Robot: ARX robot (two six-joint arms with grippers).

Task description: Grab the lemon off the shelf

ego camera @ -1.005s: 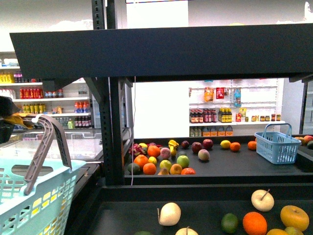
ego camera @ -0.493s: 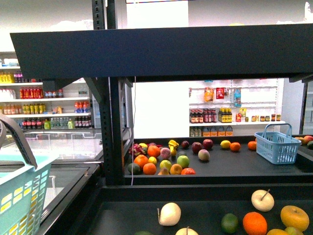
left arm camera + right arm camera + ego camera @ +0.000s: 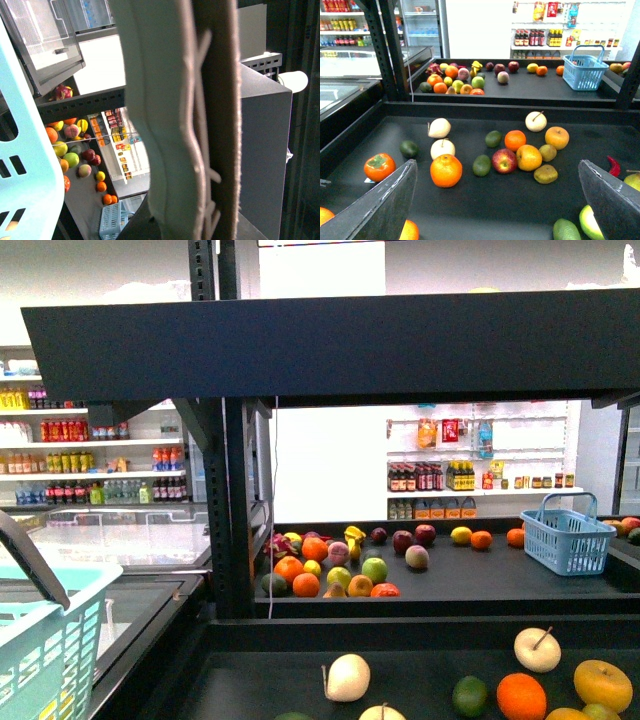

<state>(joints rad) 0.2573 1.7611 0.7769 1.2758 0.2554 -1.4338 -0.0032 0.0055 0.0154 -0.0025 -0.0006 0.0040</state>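
Observation:
The black shelf (image 3: 330, 345) stands in front of me with fruit on two dark tiers. A yellow lemon (image 3: 460, 535) lies on the far tier beside an orange, and it also shows in the right wrist view (image 3: 532, 67). My right gripper (image 3: 495, 200) is open and empty above the near tier (image 3: 470, 205), over oranges, apples and green fruit. My left gripper (image 3: 195, 165) is shut on the grey basket handle (image 3: 210, 100), which fills the left wrist view. The teal basket (image 3: 40, 640) shows at the lower left of the front view. Neither arm shows in the front view.
A small blue basket (image 3: 566, 537) stands at the far tier's right end. A black upright post (image 3: 232, 510) rises left of the fruit. A glass-topped freezer (image 3: 150, 540) is at left. White shelves of bottles (image 3: 100, 455) line the back walls.
The teal basket and its handle have moved left and down, mostly out of the front view. The left gripper, seen at the far left a second ago, has left that view.

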